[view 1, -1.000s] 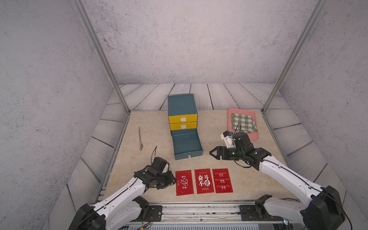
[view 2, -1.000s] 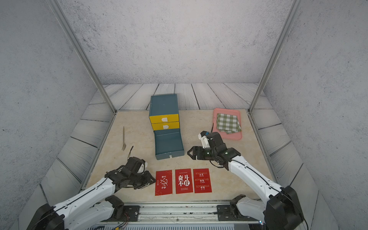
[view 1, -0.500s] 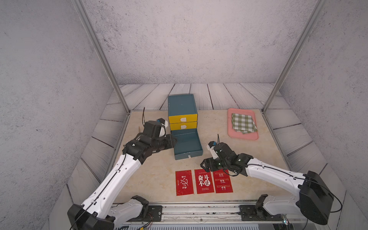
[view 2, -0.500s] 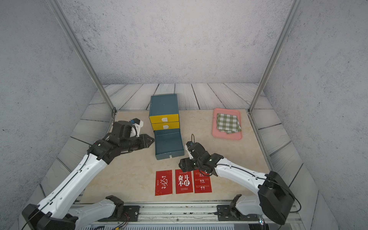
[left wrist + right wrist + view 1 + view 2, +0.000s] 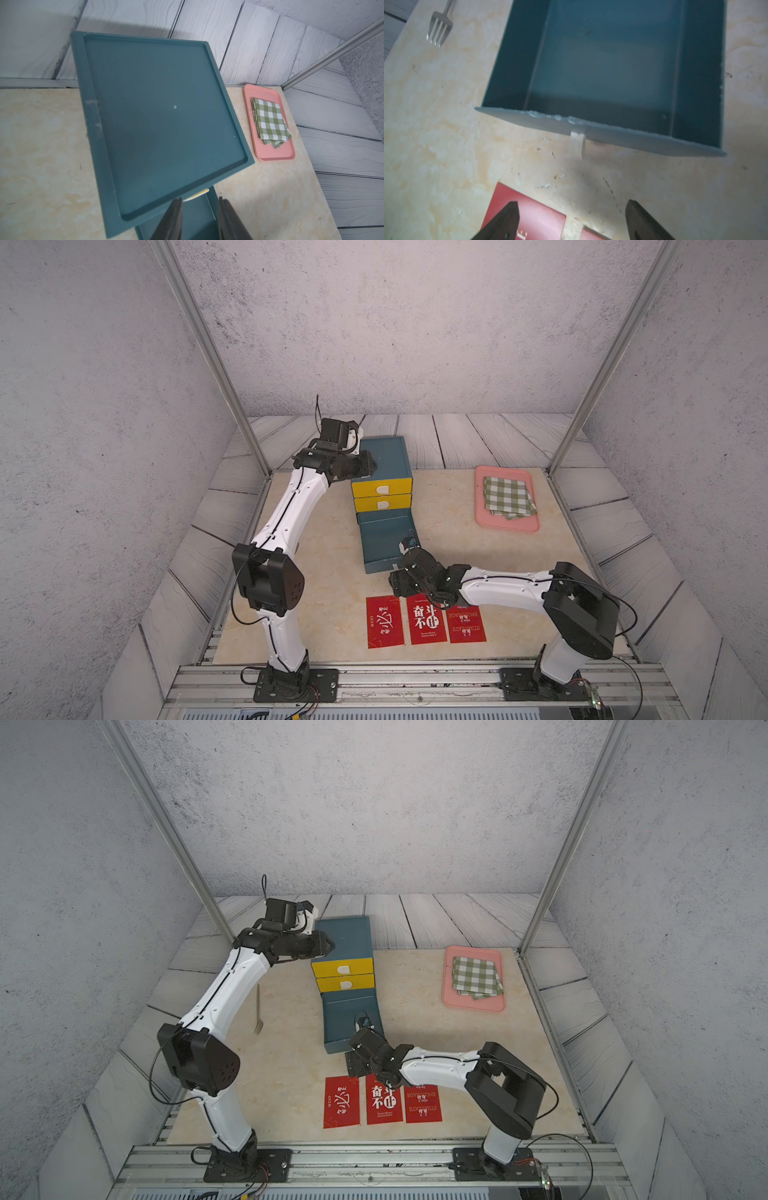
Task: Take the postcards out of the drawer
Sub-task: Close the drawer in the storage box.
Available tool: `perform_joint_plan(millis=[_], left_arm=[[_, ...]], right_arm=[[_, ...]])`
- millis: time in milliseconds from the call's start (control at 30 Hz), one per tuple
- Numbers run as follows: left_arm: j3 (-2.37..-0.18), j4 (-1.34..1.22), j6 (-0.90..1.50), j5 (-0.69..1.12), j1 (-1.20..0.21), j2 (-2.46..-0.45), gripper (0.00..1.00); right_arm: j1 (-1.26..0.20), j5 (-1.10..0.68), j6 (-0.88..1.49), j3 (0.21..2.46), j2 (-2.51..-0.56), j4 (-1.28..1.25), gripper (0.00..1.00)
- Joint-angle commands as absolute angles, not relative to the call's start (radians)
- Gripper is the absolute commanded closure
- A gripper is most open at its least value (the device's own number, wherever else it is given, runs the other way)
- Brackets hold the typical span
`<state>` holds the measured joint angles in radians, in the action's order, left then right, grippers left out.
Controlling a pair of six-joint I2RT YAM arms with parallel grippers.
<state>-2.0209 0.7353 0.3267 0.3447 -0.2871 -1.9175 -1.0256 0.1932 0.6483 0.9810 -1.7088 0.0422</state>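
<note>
Three red postcards lie side by side on the table, in front of the pulled-out blue drawer, whose inside shows bare. My right gripper hovers open just in front of the drawer's front panel, over the far edges of two postcards, holding nothing. My left gripper is raised at the left front corner of the blue cabinet. Its fingers stand apart with nothing between them.
Two yellow drawers above the open one are closed. A pink tray with a green-white checked cloth sits at the back right. A fork lies left of the cabinet, under my left arm.
My left arm has lifted from the front of the table, past the drawer's left side, up to the cabinet top. My right gripper has moved from right of the drawer to its front.
</note>
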Motion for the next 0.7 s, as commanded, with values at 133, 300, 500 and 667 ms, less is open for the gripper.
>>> perform_joint_plan(millis=[133,300,500,667], left_arm=[[-2.157,0.72,0.281,0.393,-0.259,-2.022,0.65],[-2.184,0.714,0.275,0.413,-0.259,-2.082,0.65],[-2.162,0.715,0.257,0.423,-0.259,-2.112,0.66],[-2.121,0.698,0.256,0.431,-0.259,-2.113,0.68]], right_arm=[[-1.042,0.265,0.661,1.054,-1.822,0.02,0.16],[-1.043,0.265,0.656,1.098,-1.875,0.028,0.16],[-1.043,0.268,0.656,1.138,-1.921,0.026,0.16],[-1.04,0.285,0.652,1.173,-1.952,0.038,0.15]])
